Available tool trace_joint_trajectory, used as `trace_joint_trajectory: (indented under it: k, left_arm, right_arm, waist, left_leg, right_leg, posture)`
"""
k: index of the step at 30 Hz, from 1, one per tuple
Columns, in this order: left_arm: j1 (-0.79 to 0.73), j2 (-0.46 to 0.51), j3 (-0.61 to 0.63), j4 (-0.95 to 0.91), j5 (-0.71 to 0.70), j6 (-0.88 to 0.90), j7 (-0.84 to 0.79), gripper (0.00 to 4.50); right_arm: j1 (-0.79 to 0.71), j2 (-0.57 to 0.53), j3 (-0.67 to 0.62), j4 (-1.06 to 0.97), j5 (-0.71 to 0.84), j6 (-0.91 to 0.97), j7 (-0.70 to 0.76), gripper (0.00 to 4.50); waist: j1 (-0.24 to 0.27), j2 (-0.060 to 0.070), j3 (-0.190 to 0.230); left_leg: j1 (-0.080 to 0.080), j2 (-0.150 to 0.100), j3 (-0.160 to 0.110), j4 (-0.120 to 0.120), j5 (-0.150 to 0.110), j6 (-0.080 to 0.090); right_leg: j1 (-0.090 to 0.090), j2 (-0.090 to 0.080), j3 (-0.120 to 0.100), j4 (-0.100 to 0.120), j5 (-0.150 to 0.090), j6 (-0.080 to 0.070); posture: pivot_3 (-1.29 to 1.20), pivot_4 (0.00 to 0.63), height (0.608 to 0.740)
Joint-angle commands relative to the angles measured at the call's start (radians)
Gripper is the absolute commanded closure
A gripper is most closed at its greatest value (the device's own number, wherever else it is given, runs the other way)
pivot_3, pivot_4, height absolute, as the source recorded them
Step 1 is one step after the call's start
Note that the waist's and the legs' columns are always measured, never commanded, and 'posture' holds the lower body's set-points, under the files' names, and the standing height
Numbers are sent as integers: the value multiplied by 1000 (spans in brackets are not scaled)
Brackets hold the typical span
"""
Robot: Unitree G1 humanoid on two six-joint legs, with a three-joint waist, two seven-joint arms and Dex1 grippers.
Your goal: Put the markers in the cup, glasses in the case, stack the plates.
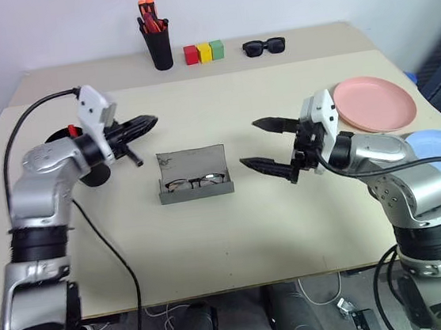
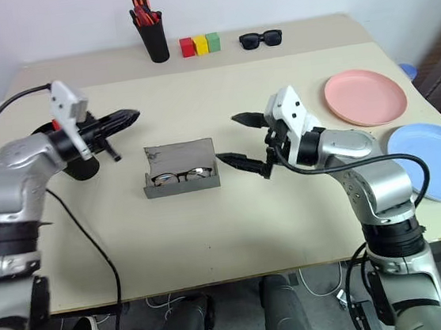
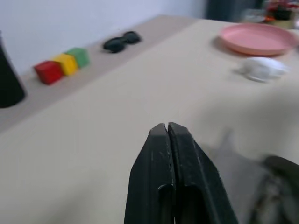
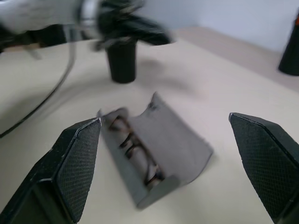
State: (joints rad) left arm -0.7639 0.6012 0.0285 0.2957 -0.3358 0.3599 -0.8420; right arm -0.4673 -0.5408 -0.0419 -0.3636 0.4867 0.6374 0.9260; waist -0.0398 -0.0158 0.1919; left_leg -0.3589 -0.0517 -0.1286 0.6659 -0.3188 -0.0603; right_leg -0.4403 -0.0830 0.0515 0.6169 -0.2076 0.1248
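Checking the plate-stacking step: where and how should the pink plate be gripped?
Probably grip the salmon pink plate by its raised rim, on the edge nearest the right gripper. It lies flat and shallow on the table, so one finger would have to slip under that rim, coming in low from the robot's side.

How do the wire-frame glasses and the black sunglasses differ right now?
The glasses are thin, dark-rimmed with clear lenses; the sunglasses are chunky, all black, with dark lenses. The glasses lie inside the open grey case mid-table, between the two arms; the sunglasses sit bare on the tabletop at the far edge, next to the coloured blocks. Both rest unheld, away from either gripper.
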Motion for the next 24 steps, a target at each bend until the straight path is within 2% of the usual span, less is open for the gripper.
trace_joint_trajectory:
  k: [1,6,12,18,24]
  left_arm:
    - [-99,-54,-27,120,72,-34,66,4472]
    - [-194,-121,-81,297,116,113,62,4472]
    - [-220,-105,-135,338,136,273,-41,4472]
    - [-211,-86,-117,280,98,344,-148,4472]
    - [-114,9,-178,106,72,433,-316,4472]
  right_arm:
    - [-5,-13,-9,-42,38,1,-8,0]
    - [-6,-12,8,-39,29,-6,-42,0]
    - [-2,-16,21,-44,28,-7,-71,0]
    - [-3,-12,30,-39,24,-10,-94,0]
    - [-34,-9,44,-8,6,-28,-110,0]
  waist:
    - [0,0,0]
    - [-4,0,0]
    - [-2,0,0]
    - [-1,0,0]
    - [-6,0,0]
  left_leg:
    - [0,0,0,0,0,0]
    - [0,0,0,0,0,0]
    - [0,0,0,0,0,0]
    - [-1,0,-1,0,0,0]
    - [0,0,0,-1,0,0]
  right_leg:
    - [0,0,0,0,0,0]
    - [0,0,0,0,0,0]
    - [-1,0,0,1,0,0]
    - [-1,0,0,1,0,0]
    - [-1,1,0,1,0,0]
  posture:
    - [0,150,740]
    - [0,150,740]
    - [0,150,740]
    - [0,150,740]
    - [0,150,740]
